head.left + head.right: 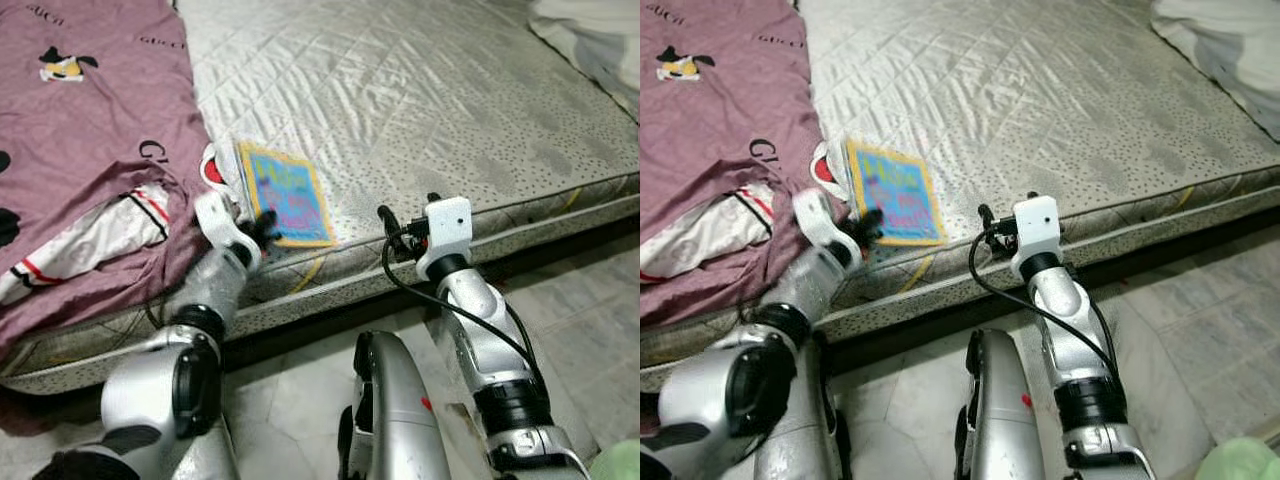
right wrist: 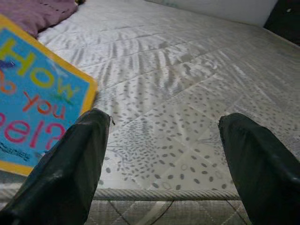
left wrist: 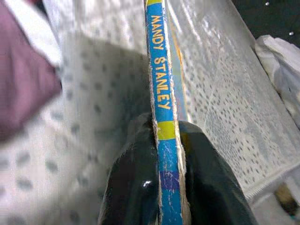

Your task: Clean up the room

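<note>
At the bed's near edge, the left hand (image 1: pixel 262 228) is clenched on the spine of a book (image 1: pixel 288 192), holding it tilted up. The right hand (image 2: pixel 164 159) hovers beside it, fingers spread. Farther off, a purple sheet (image 1: pixel 90 120) lies rumpled; tidying looks barely begun.

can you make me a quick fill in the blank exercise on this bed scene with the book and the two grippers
1. The left gripper is shut on the ____ of the book.
2. The book is held tilted up near the front edge of the ____, beside the purple sheet.
3. The right gripper hangs over the mattress edge with its fingers ____.
4. The author name printed on the spine is Mandy ____.

Missing words: spine; mattress; open; Stanley
</note>
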Robot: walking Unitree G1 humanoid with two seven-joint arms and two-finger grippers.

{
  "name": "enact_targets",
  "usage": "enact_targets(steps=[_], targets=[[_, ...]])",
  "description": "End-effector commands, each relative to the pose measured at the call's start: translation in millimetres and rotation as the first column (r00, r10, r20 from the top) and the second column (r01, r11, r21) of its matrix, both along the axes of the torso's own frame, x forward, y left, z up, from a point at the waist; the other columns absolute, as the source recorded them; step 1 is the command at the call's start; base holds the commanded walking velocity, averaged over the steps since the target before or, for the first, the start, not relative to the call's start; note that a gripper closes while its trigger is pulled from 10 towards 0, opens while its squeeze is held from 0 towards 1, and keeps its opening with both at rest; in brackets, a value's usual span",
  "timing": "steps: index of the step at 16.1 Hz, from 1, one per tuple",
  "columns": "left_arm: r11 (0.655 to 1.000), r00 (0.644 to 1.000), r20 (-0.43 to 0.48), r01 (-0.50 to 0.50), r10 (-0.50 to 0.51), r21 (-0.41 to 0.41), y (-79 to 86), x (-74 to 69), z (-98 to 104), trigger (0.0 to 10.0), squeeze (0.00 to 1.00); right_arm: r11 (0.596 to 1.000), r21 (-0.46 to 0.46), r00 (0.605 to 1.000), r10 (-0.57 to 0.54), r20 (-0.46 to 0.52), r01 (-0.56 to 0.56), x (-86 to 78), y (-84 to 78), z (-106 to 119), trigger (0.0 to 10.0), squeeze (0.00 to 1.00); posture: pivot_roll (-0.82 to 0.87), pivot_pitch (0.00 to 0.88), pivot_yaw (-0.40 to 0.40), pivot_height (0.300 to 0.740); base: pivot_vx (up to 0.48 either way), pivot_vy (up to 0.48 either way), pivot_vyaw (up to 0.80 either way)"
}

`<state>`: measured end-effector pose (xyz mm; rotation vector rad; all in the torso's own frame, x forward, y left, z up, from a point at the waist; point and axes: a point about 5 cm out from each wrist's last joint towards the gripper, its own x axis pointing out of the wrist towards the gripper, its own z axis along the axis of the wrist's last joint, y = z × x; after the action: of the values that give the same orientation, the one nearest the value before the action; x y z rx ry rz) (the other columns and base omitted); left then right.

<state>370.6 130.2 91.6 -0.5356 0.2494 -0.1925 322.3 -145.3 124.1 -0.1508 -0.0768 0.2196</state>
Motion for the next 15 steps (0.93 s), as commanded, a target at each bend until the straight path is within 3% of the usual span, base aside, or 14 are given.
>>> enact_targets(steps=[1,2,3,4,6,8,10,14,15], targets=[[0.997,0.999,0.008,-0.042,0.041,0.07,9.5,1.2,2,0.0,0.0,1.0,0.011,1.0,-0.014,0.017,0.014,2.9,-1.1,3,10.0,0.0,-0.05,0.072,-0.063,0.523,0.0,0.0,0.0],[0.995,0.998,0.03,-0.05,0.047,0.091,11.3,3.8,7,0.0,0.0,1.0,0.016,1.0,-0.016,0.021,0.016,4.3,-0.6,4,10.0,0.0,-0.05,0.068,-0.061,0.523,0.0,0.0,0.0],[0.984,0.992,0.117,-0.066,0.047,0.165,15.3,11.0,24,0.0,0.0,0.999,0.027,0.999,-0.022,0.03,0.021,6.5,-0.6,6,10.0,0.0,-0.04,0.059,-0.058,0.523,0.0,0.0,0.0],[0.98,0.985,0.166,-0.076,0.044,0.186,17.0,14.8,35,0.0,0.0,0.999,0.04,0.999,-0.026,0.032,0.025,8.5,-0.4,7,10.0,0.0,-0.04,0.052,-0.056,0.523,0.0,0.0,0.0],[0.963,0.979,0.205,-0.072,0.018,0.261,23.3,16.0,44,0.0,0.0,0.992,0.123,0.999,-0.026,0.019,0.024,12.3,3.7,10,10.0,0.0,-0.02,0.025,-0.043,0.523,0.0,0.0,0.0],[0.945,0.977,0.211,-0.085,0.017,0.316,31.6,4.3,34,0.0,0.0,0.977,0.215,1.0,-0.011,-0.002,0.011,14.8,13.7,9,10.0,0.0,0.02,0.011,-0.018,0.523,0.0,0.0,0.0],[0.933,0.977,0.212,-0.093,0.018,0.348,34.6,-13.9,23,0.0,0.0,0.971,0.241,1.0,-0.003,-0.007,0.005,15.1,21.5,6,10.0,0.0,0.03,0.005,-0.011,0.523,0.0,0.0,0.0],[0.898,0.984,0.18,-0.08,0.001,0.432,33.2,-37.0,12,0.0,0.0,0.952,0.306,1.0,0.014,0.0,-0.013,16.7,23.9,7,10.0,0.0,0.08,0.0,-0.021,0.527,0.0,0.0,0.0],[0.891,0.981,0.191,-0.103,0.019,0.441,33.6,-38.9,15,10.0,0.0,0.951,0.31,1.0,0.021,-0.005,-0.019,17.7,25.3,6,10.0,0.0,0.09,0.0,-0.02,0.542,0.0,0.0,0.0]])
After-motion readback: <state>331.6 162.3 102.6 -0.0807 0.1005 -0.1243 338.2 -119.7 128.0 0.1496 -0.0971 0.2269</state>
